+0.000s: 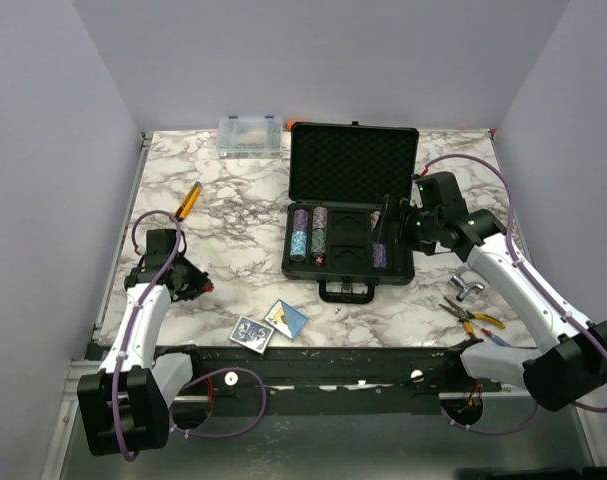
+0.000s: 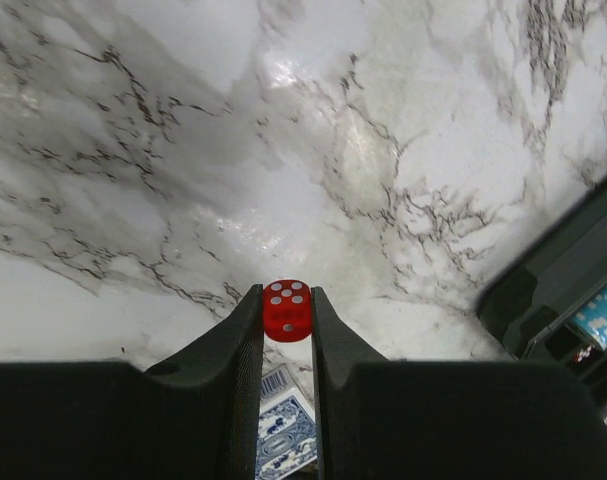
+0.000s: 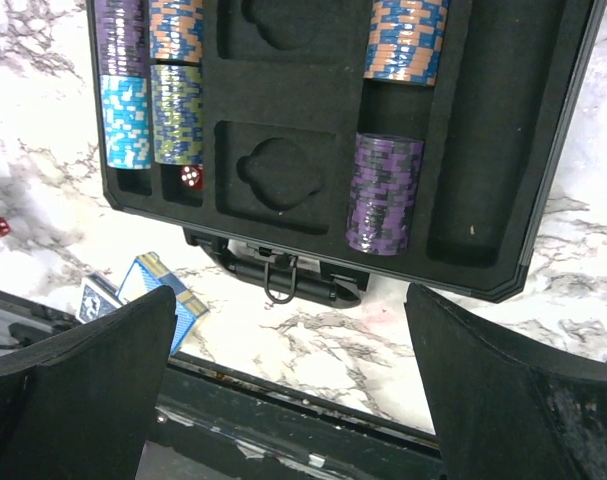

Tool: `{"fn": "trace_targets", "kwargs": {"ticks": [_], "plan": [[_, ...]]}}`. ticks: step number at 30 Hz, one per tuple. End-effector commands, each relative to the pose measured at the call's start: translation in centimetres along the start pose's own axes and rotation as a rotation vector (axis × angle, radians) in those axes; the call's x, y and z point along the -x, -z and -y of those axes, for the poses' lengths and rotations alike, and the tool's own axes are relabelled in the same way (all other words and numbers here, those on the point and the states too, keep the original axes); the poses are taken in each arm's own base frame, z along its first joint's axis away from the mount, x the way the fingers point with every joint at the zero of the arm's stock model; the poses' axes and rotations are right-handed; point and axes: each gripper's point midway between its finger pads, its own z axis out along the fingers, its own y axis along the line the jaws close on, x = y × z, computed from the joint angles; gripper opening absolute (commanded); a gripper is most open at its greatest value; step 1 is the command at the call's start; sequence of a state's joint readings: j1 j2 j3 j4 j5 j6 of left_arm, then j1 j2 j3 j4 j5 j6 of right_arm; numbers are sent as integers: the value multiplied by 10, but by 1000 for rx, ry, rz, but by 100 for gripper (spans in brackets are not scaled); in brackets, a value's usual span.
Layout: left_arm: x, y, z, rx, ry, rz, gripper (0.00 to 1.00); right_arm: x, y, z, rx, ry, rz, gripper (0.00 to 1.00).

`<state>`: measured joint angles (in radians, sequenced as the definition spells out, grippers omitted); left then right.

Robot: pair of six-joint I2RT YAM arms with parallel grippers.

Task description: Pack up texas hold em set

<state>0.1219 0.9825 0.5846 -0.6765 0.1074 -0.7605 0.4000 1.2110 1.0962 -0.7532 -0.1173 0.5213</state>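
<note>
The black case lies open mid-table with its foam lid upright. Chip stacks fill the two left slots of the tray, and more chips sit in a right slot. A red die rests in the tray below the left stacks. My left gripper is shut on another red die, held above the marble at the table's left. Two blue-white card decks lie in front of the case. My right gripper hangs open over the case's right side, holding nothing.
A clear plastic organizer box stands at the back. An orange-handled tool lies at the left. Pliers and a small metal piece lie right of the case. The case handle points toward the arms.
</note>
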Motion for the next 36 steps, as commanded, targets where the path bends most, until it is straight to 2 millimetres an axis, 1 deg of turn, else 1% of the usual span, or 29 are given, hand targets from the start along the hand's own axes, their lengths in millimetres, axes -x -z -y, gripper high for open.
{"fn": "trace_targets", "kwargs": {"ticks": [1,4,5,10,15,19,25,31,36], "plan": [[-17,9,25,-110,-91,-59,0,-6,5,-10,54,-53,-10,100],[-25,15,36,-146,-137,-77,0,-8,4,-11,60,-74,-15,100],[-33,17,41,-162,-174,-93,0,-8,4,-12,62,-80,-17,100],[-51,24,59,-202,-244,-131,0,-10,4,-14,68,-108,-21,100],[-59,33,81,-250,-332,-145,0,-12,5,-12,70,-128,-14,100],[-68,35,95,-264,-388,-171,0,-14,6,-12,72,-134,-10,100],[-83,40,122,-298,-467,-204,0,-13,10,-11,67,-136,5,100],[-95,41,149,-326,-509,-220,0,-16,13,-7,52,-136,8,100],[-101,36,169,-324,-539,-234,0,-19,16,-3,41,-128,5,100]]}}
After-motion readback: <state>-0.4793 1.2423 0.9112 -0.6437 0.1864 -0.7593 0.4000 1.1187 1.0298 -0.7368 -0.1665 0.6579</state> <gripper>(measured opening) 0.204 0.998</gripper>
